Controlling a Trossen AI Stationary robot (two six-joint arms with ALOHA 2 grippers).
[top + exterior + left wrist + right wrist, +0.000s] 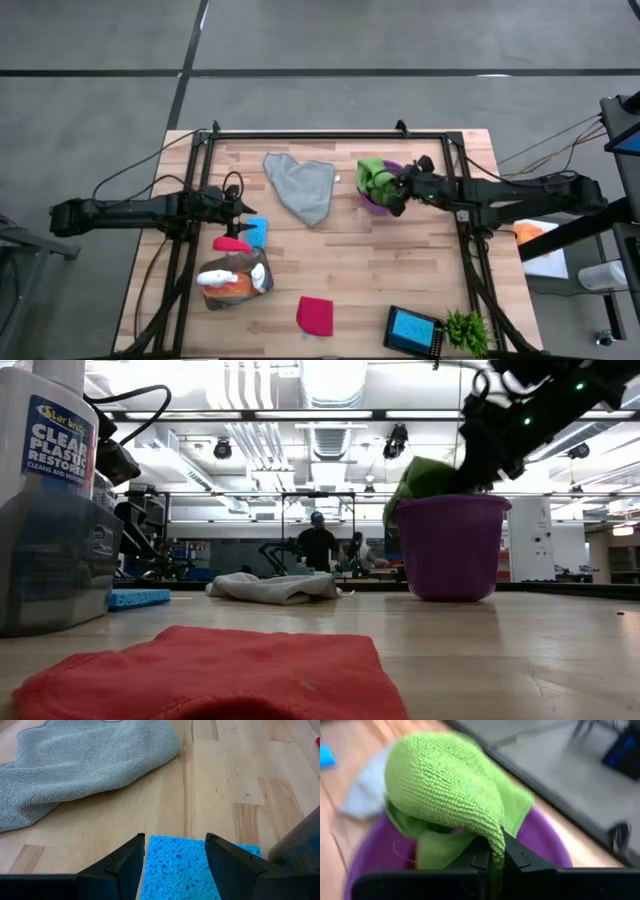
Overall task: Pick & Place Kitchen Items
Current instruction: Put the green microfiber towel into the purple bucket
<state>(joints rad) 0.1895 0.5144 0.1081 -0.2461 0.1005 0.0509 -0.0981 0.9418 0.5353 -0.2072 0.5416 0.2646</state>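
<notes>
- The right gripper (496, 862) is pinched shut on a fold of the green cloth (450, 790), at the rim of the purple bowl (377, 206).
- The green cloth bunches up out of the bowl; most of it sits inside or over the rim, with a hump standing above it in the low view (425, 478).
- The bowl (452, 545) stands upright on the table (360, 280). All other places below are given from it.
- Grey cloth (300, 185): crumpled flat on the wood just beside the bowl, toward the left arm, apart from it.
- The left gripper (175, 857) is beyond the grey cloth from the bowl. Its fingers are partly spread, straddling the blue sponge (187, 870); I cannot tell whether they touch it.
- The sponge (257, 231) lies flat on the table, well apart from the bowl.
- Red cloth (314, 316): well away from the bowl, near the table's front edge, lying folded flat.
- Orange spray bottle (228, 285): upright in a grey caddy, far from the bowl, past the sponge, beside a white bottle (45, 500) with a blue label.
- A small tablet with a blue screen (413, 328) and a green plant (466, 330) sit at the front edge, on the bowl's side of the table.
</notes>
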